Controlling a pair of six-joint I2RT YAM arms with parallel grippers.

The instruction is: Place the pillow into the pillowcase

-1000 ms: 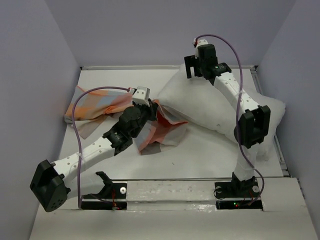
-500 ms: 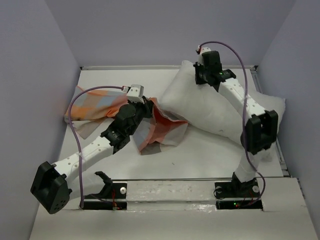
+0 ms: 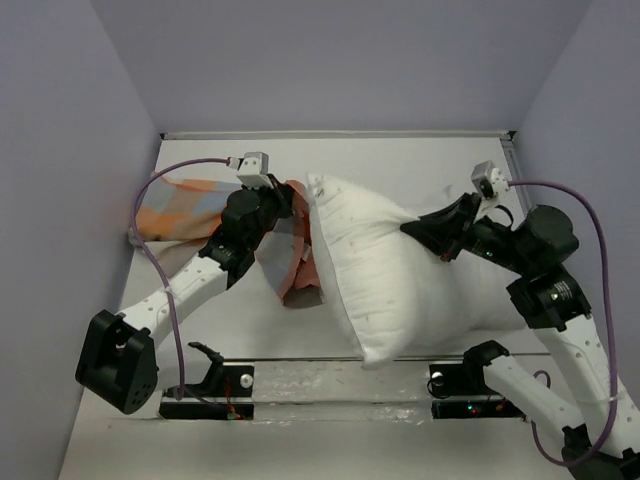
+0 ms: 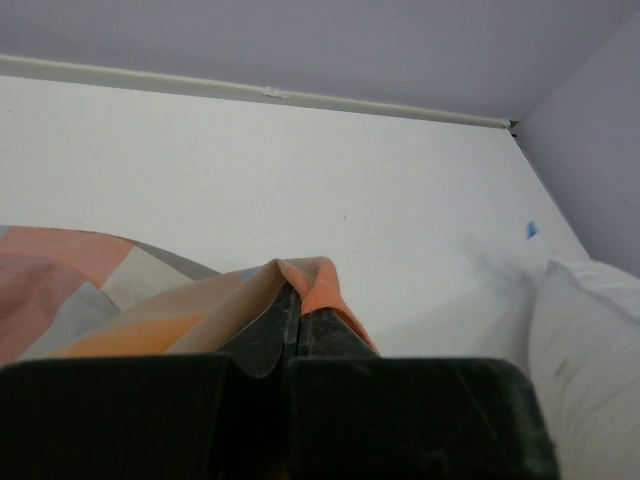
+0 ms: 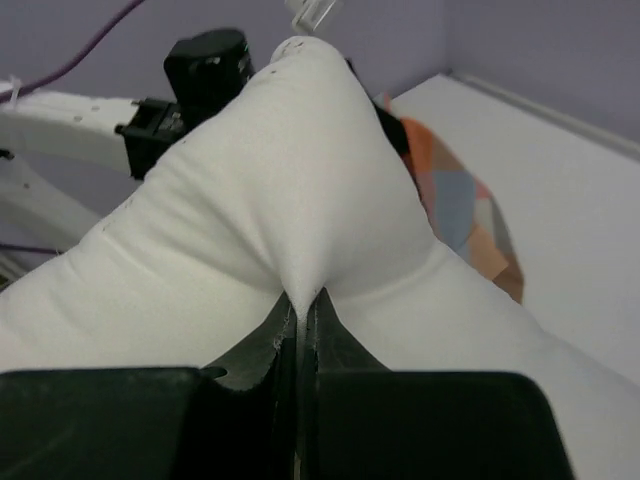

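left gripper (image 4: pixel 292 305): pressed together on a raised fold of the pillowcase (image 3: pixel 180 208)
right gripper (image 5: pixel 300 305): pinching a ridge of the pillow (image 3: pixel 390 285)
pillowcase: by the surface's (image 3: pixel 420 160) left edge
pillow: centre-right, reaching the near edge, just beside the pillowcase

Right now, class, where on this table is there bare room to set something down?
Bare: the far strip of table between back wall and pillowcase and pillow; and the near patch between left arm, pillow and base rail. Crowded: the middle, where the left gripper pinches the pillowcase beside the pillow gripped by the right gripper.
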